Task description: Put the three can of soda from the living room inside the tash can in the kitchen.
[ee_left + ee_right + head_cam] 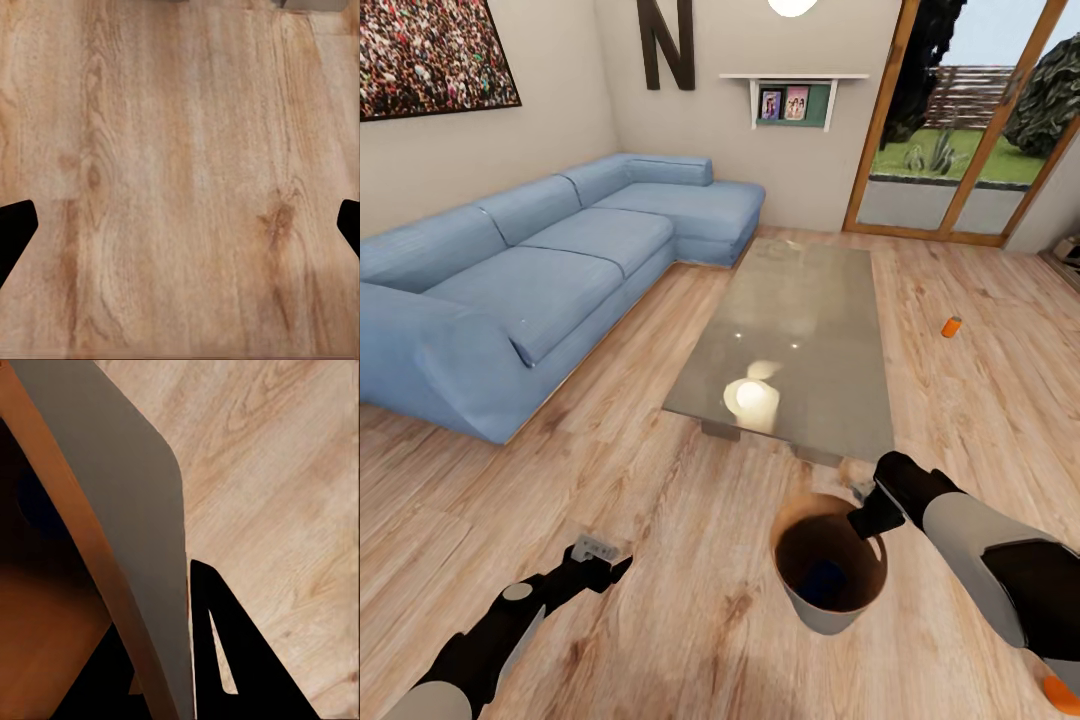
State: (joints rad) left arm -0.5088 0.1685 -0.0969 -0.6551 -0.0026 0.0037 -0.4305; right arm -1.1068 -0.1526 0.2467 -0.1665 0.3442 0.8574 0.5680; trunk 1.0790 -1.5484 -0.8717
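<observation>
Your right tool (872, 517) clamped on the tash can (828, 565) rim, bin over the floor | your left tool (603, 568) apart, holding nothing | one can of soda (952, 326) on floor right of the counter (800, 330) | another (1060, 693) by your right arm

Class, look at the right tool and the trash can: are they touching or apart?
Touching. In the right wrist view, the right tool straddles the trash can wall, one finger pressed against its grey outside; the head view agrees.

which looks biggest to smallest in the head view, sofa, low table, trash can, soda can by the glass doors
1. Sofa
2. Low table
3. Trash can, though nearness to the camera enlarges it
4. Soda can, far off on the floor
</observation>
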